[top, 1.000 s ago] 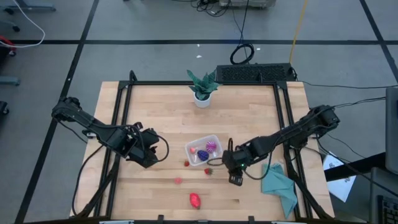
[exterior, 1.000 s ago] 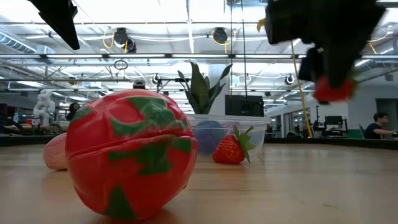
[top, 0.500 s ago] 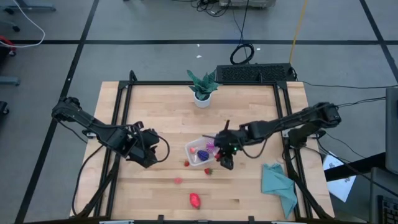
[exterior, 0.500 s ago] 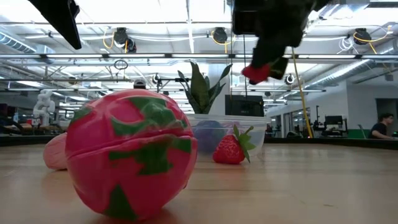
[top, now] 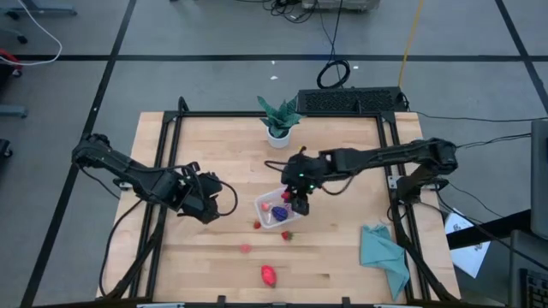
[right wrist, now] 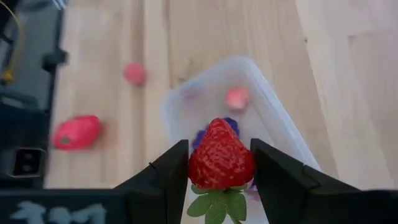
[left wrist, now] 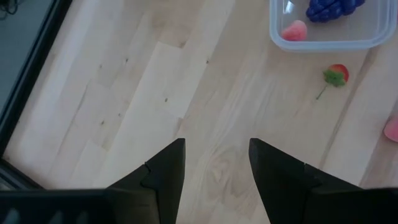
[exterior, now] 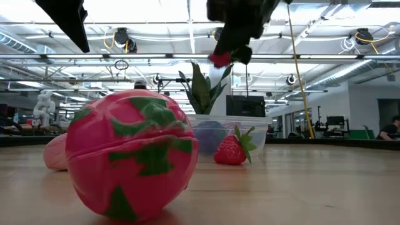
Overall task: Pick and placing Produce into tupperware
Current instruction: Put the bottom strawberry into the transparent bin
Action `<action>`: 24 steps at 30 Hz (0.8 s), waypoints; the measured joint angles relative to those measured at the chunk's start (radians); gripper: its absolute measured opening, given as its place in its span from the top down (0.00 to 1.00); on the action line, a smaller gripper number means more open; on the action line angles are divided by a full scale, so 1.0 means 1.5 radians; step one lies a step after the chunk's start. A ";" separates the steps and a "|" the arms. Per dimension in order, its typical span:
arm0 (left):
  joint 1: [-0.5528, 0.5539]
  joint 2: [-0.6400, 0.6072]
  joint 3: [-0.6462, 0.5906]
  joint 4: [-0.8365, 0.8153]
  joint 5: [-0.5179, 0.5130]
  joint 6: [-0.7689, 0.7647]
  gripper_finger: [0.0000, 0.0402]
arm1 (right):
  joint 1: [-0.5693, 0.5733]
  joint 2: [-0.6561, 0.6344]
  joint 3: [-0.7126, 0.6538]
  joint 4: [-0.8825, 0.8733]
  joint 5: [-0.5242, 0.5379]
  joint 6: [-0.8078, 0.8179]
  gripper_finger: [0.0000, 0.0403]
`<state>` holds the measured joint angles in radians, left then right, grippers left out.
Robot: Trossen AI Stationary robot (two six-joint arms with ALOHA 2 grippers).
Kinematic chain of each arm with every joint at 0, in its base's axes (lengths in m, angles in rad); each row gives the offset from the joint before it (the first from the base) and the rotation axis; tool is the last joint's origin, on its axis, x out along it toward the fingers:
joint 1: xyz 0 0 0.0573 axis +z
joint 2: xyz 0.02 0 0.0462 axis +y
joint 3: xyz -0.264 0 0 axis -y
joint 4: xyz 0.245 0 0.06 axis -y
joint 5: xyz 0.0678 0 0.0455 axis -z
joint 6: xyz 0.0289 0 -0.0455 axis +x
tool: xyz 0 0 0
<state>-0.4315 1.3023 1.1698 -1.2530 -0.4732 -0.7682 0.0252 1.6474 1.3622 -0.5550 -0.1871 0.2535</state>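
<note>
My right gripper (top: 300, 200) hangs over the clear tupperware (top: 262, 205), shut on a red strawberry (right wrist: 221, 160). The same strawberry (exterior: 220, 59) shows high above the table in the low view. In the tupperware (right wrist: 281, 127) lie a pink fruit (right wrist: 236, 98) and a purple one (right wrist: 231, 124). Loose produce rests on the wood near it: a small red piece (top: 256, 225), a strawberry (top: 286, 235), a pink piece (top: 246, 249) and a larger red-pink fruit (top: 269, 275). My left gripper (left wrist: 216, 167) stands open over bare wood, left of the tupperware. My right gripper pinches the strawberry by its two sides (right wrist: 194, 163) between the two fingers (right wrist: 166, 180). The green leaf end (right wrist: 214, 202) points back toward the wrist and the tip points away. The fingers slant down from the table's right. The strawberry is lifted clear, above the tupperware.
A potted green plant (top: 278, 120) stands at the far edge, behind the tupperware. A teal cloth (top: 384, 252) lies at the near right corner. Black frame rails (top: 163, 171) run along both sides of the table. Bare wood lies between the left gripper and the tupperware.
My right gripper has carried the strawberry up and toward the table's far-left, from beside the tupperware's near right corner to above it, and its wrist has rolled. The strawberry stays pinched. The loose produce on the table has stayed put.
</note>
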 joint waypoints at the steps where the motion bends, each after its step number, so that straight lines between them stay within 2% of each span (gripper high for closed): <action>1: 0.000 0.000 0.000 -0.001 0.000 0.002 0.54 | -0.004 0.019 0.016 -0.019 0.000 -0.010 0.62; 5: 0.000 0.000 0.000 -0.001 0.000 0.002 0.54 | -0.023 0.092 0.078 -0.100 0.002 -0.047 0.62; 10: 0.000 0.000 0.000 -0.004 0.001 0.002 0.54 | -0.032 0.146 0.094 -0.136 0.002 -0.068 0.62; 24: 0.000 0.000 0.000 -0.005 0.001 0.004 0.54 | 0.006 0.190 0.094 -0.150 0.001 -0.080 0.62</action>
<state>-0.4313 1.3025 1.1698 -1.2610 -0.4725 -0.7620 0.0338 1.9326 1.5032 -0.7801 -0.1860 0.1337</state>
